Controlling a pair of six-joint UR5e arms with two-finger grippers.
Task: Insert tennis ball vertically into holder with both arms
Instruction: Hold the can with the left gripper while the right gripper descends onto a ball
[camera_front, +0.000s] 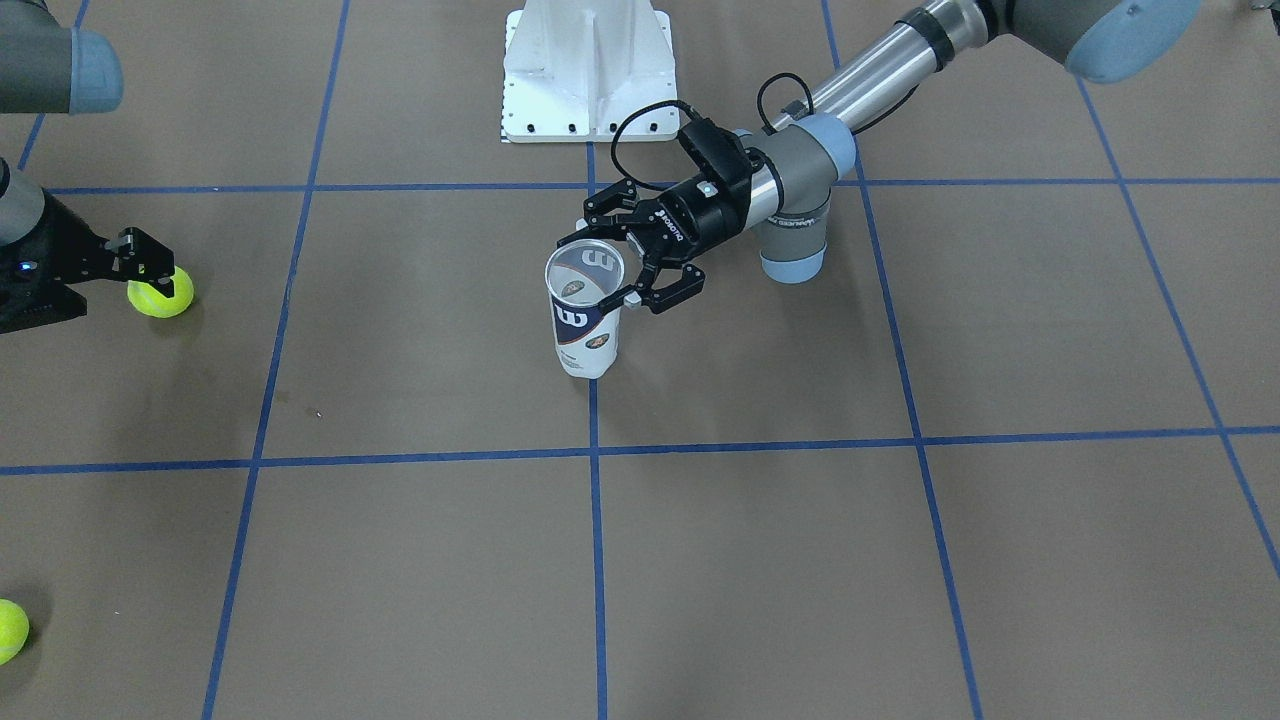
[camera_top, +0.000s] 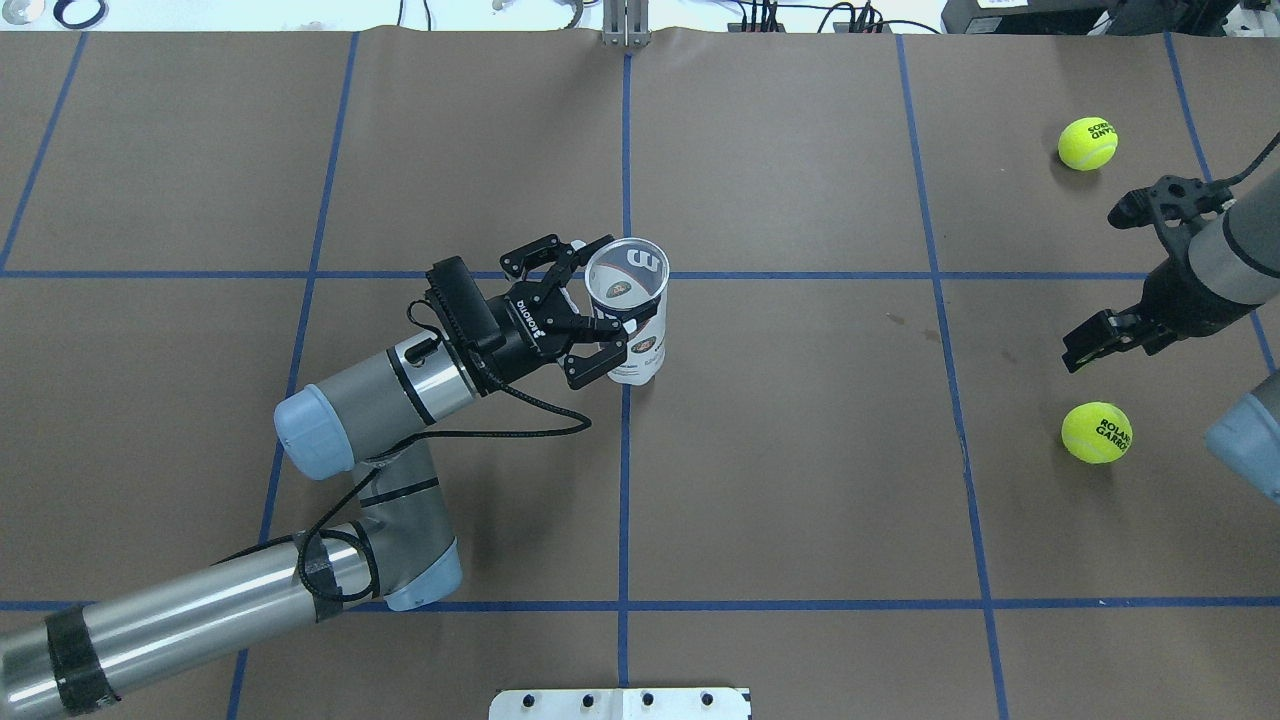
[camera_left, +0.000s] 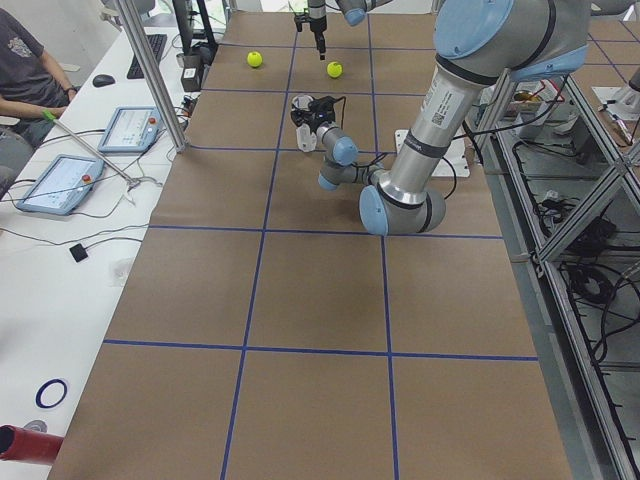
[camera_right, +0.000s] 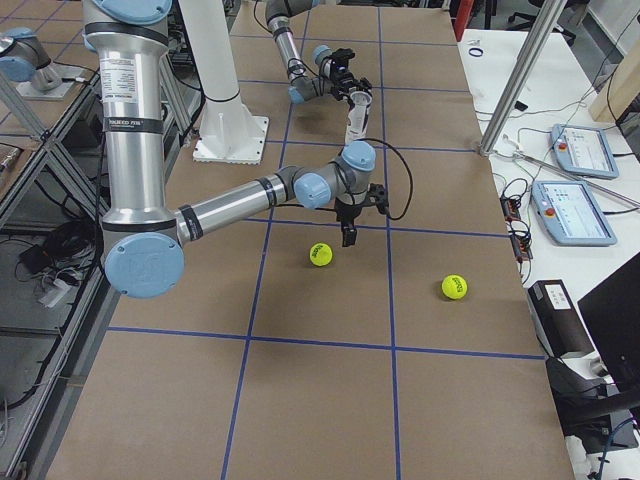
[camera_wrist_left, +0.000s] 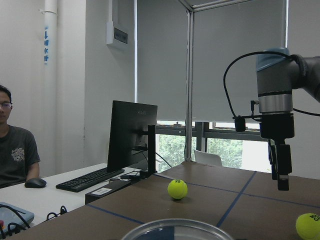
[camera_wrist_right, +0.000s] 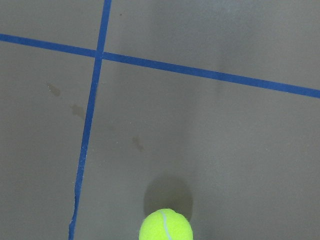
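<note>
Near ball (camera_top: 1097, 432): It lay on the table (camera_top: 800, 450), on the right side, closest to the robot. It was just beside the right gripper, not between its fingers. I think this was the ball to pick up first.

Holder (camera_top: 645, 335): It was held upright in the air above the middle of the table, over a blue tape line. Its open end faced up. I saw no ball inside it.

Left gripper (camera_top: 597, 308): It reached in from the side. Its fingers were clenched on the holder near the top, one on each side. Its job, I think, was to hold the holder straight so it could not tip or slide.

Right gripper (camera_top: 1092, 288): Its fingers were spread wide and held nothing. It pointed down over the table between the two balls, nearer the near one. To do the step well, it should move right over the middle of the ball and go straight down. It should squeeze softly, because a ball can roll away. Next it should lift the ball high, line it up over the holder's mouth, and let go from just above. It must not bump the left fingers by the rim.

Far ball (camera_top: 1087, 143): It lay well apart, near the far edge. It could wait.
</note>
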